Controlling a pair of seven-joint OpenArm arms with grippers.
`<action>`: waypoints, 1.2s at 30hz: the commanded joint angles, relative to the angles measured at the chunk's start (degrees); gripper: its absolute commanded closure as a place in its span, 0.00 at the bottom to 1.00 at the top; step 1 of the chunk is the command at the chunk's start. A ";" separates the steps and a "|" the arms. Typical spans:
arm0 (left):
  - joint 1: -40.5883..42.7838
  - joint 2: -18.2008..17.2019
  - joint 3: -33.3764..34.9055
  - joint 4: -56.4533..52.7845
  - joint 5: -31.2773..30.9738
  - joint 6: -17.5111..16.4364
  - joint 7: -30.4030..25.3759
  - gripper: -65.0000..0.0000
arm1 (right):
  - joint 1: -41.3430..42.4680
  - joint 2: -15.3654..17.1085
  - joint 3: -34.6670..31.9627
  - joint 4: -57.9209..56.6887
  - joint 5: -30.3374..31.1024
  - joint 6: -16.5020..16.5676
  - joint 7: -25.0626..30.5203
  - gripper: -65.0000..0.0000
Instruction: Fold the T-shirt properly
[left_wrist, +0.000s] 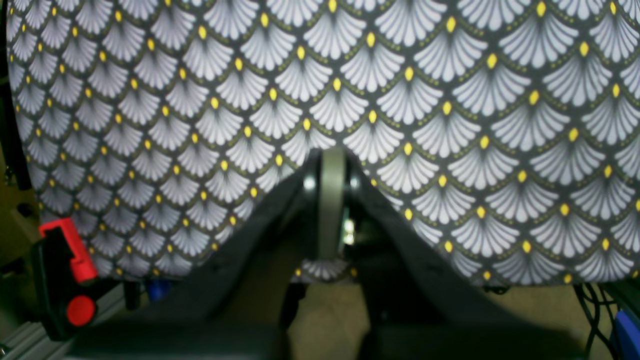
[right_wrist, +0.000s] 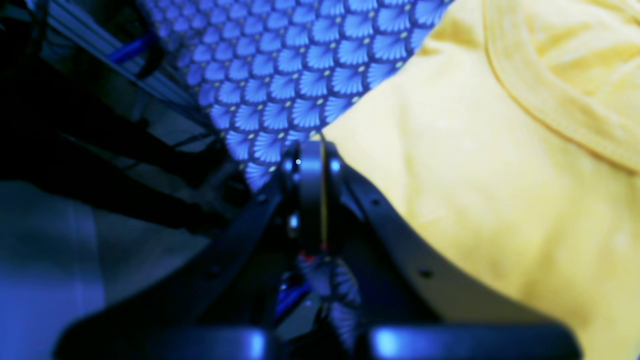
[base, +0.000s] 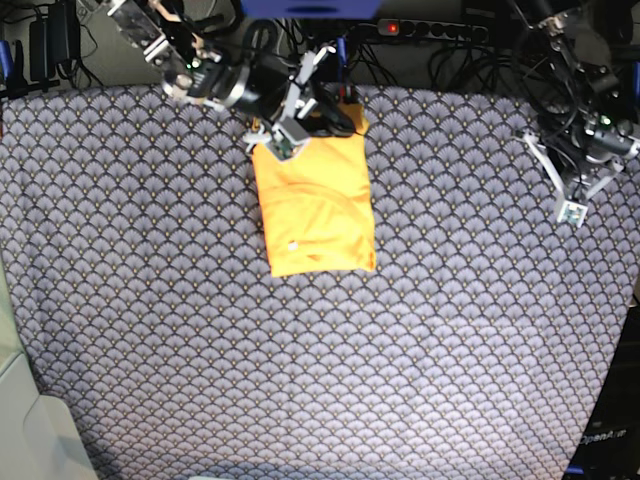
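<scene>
The orange-yellow T-shirt (base: 318, 210) lies folded into an upright rectangle at the back middle of the patterned cloth (base: 450, 330). My right gripper (base: 283, 143) is held above the shirt's far right corner. In the right wrist view this gripper (right_wrist: 312, 150) is shut, its tips right where the T-shirt (right_wrist: 475, 190) meets the cloth (right_wrist: 300, 60). A thin yellow line runs along the seam; I cannot tell whether fabric is caught. My left gripper (base: 572, 210) hangs shut at the right edge, far from the shirt, over bare cloth (left_wrist: 450, 125), with nothing in the left gripper (left_wrist: 331, 155).
A red and black clamp (left_wrist: 67, 265) grips the table's edge. Cables and a power strip (base: 430, 28) run along the back edge. A metal rail (right_wrist: 100, 35) lies beyond the cloth's border. A pale surface (base: 20, 430) sits off the front left corner.
</scene>
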 joint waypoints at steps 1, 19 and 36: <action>-0.42 -0.67 -0.24 0.69 -0.29 0.12 -0.64 1.00 | 0.71 -0.54 0.18 -0.18 0.74 0.55 1.41 1.00; 0.55 -0.67 -0.41 1.22 -0.29 0.12 -0.73 1.00 | 1.42 0.34 0.27 -3.61 0.74 3.01 3.61 1.00; 7.49 -0.76 -2.87 9.48 -0.29 0.12 -2.13 1.00 | -16.52 17.75 14.78 12.48 0.74 -8.68 4.22 1.00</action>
